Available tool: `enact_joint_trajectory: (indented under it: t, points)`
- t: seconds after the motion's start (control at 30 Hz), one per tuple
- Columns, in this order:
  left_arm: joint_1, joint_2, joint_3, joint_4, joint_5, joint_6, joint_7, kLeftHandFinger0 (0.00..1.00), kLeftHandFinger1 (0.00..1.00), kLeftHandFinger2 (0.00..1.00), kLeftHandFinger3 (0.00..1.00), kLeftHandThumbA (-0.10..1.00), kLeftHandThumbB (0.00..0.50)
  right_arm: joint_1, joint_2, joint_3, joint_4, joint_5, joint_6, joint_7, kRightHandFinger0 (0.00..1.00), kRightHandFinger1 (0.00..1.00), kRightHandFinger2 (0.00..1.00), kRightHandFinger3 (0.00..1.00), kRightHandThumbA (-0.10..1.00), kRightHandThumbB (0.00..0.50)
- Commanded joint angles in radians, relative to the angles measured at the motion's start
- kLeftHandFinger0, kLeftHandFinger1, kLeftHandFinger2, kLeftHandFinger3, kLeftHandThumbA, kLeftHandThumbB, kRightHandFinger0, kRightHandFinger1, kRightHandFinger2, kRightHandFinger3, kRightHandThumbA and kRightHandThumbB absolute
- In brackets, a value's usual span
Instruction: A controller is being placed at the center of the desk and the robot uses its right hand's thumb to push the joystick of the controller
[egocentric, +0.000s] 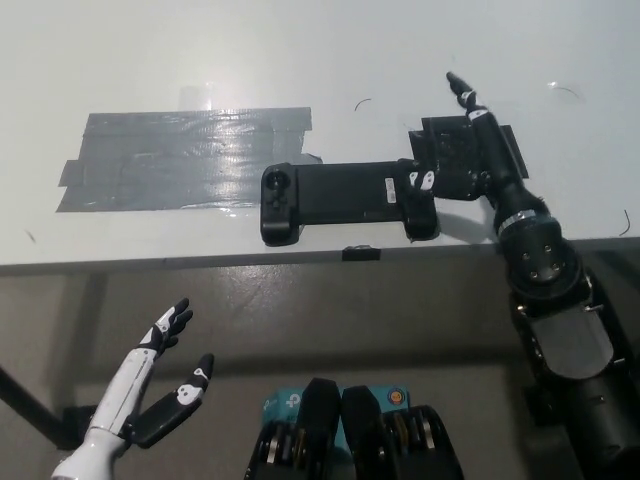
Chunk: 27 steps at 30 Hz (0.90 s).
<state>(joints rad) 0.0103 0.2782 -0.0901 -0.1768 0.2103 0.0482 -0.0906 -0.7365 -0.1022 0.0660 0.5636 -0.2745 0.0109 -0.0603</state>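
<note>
Controller, black and long, lies flat near the desk's front edge, just right of a grey tape patch. The black right hand reaches over its right end, fingers spread and gripping nothing, thumb tip at the right grip. The white left hand rests low below the desk edge, open and empty.

We count 1 controller on desk. We see 2 joysticks: 1 on left grip, 1 on right grip. 1 grey tape patch, 1 black square patch. 2 robot hands: 1 white, 1 black.
</note>
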Motion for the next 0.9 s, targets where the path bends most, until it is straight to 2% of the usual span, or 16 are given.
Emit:
enact_joint_trajectory:
  t: [0.0, 0.2, 0.23, 0.43, 0.73, 0.87]
  points:
    - [-0.013, 0.002, 0.01, -0.033, -0.002, -0.017, -0.006, 1.0, 1.0, 1.0, 1.0, 0.56, 0.005, -0.077, 0.005, 0.004, 0.037, -0.007, -0.049, -0.045, 1.0, 1.0, 1.0, 1.0, 1.0, 0.322]
    - [-0.017, 0.001, 0.01, -0.041, -0.005, -0.006, -0.009, 1.0, 1.0, 1.0, 1.0, 0.55, 0.01, -0.095, 0.008, 0.005, 0.12, -0.002, -0.077, -0.064, 1.0, 1.0, 1.0, 1.0, 1.0, 0.327]
    - [-0.018, 0.001, 0.01, -0.042, -0.003, -0.004, -0.009, 1.0, 1.0, 1.0, 1.0, 0.54, 0.014, -0.101, 0.007, 0.005, 0.14, -0.002, -0.08, -0.068, 1.0, 1.0, 1.0, 1.0, 1.0, 0.343]
    - [-0.02, 0.001, 0.011, -0.044, -0.005, -0.005, -0.009, 1.0, 1.0, 1.0, 1.0, 0.51, 0.008, -0.128, -0.002, 0.0, 0.208, 0.005, -0.107, -0.081, 1.0, 1.0, 1.0, 1.0, 1.0, 0.314]
    - [-0.024, 0.001, 0.011, -0.038, 0.0, -0.007, -0.007, 1.0, 1.0, 1.0, 1.0, 0.52, 0.018, -0.16, -0.01, -0.015, 0.266, 0.024, -0.112, -0.095, 1.0, 1.0, 1.0, 1.0, 1.0, 0.311]
    - [-0.022, 0.002, 0.011, -0.041, 0.008, -0.005, -0.005, 1.0, 1.0, 1.0, 1.0, 0.53, 0.019, -0.163, -0.013, -0.012, 0.273, 0.026, -0.113, -0.098, 1.0, 1.0, 1.0, 1.0, 1.0, 0.33]
